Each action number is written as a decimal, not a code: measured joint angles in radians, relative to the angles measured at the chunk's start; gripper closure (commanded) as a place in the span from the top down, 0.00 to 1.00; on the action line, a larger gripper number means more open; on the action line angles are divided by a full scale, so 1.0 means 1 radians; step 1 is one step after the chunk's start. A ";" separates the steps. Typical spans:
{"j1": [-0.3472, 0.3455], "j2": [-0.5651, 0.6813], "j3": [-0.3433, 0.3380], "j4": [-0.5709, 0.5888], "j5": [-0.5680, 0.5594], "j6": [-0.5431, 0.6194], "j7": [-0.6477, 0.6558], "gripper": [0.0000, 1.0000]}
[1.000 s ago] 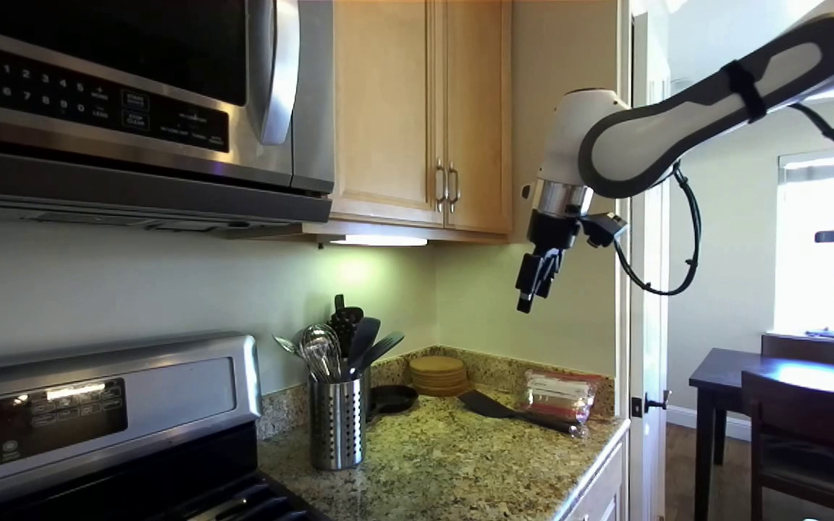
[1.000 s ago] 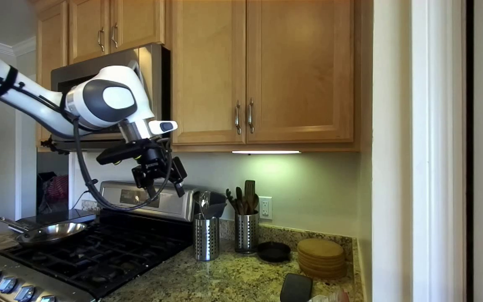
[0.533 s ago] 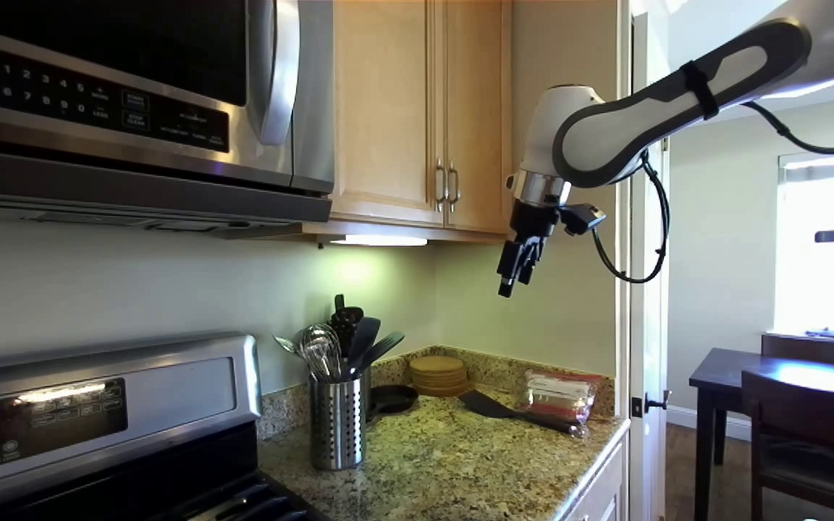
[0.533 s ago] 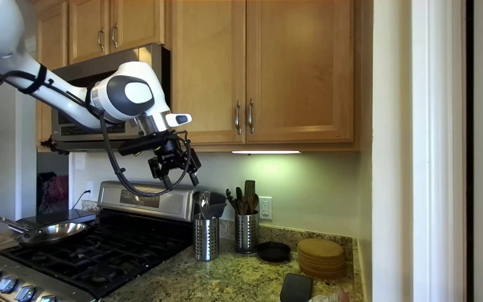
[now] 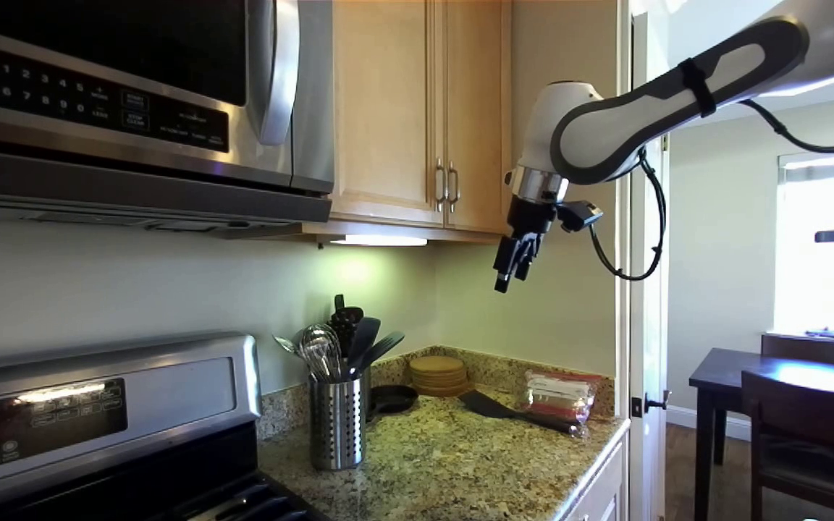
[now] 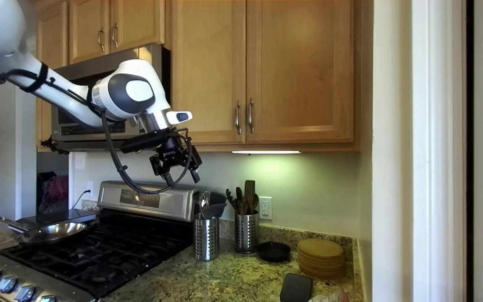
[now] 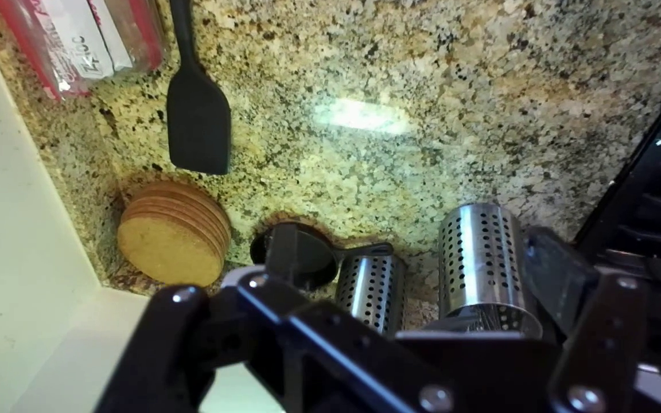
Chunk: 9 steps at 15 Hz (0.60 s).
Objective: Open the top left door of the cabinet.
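Top left door (image 6: 209,71) of wall cabinet (image 6: 264,75) found closed. Gripper (image 6: 182,178): fingers (image 7: 560,275) wide apart, nothing held, pointing down twd. the bench (image 7: 411,178). Re approach, we note the door's bar handle (image 6: 237,118), long axis vert., sits higher than the gripper in both exterior views, no contact. We judge next move req. raising the gripper & tipping it to face the door, fingers either side of said handle.

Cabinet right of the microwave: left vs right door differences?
The left door has the left handle near its right edge; the right door, the right handle near its left. In an exterior view, the arm partly covers the left door, not the right door. Both light wood, shut.
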 measured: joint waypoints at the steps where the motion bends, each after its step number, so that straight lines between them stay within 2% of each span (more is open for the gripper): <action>1: 0.000 0.007 0.000 0.019 0.000 0.006 0.011 1.00; 9: -0.014 0.101 0.000 0.208 -0.001 0.100 0.124 1.00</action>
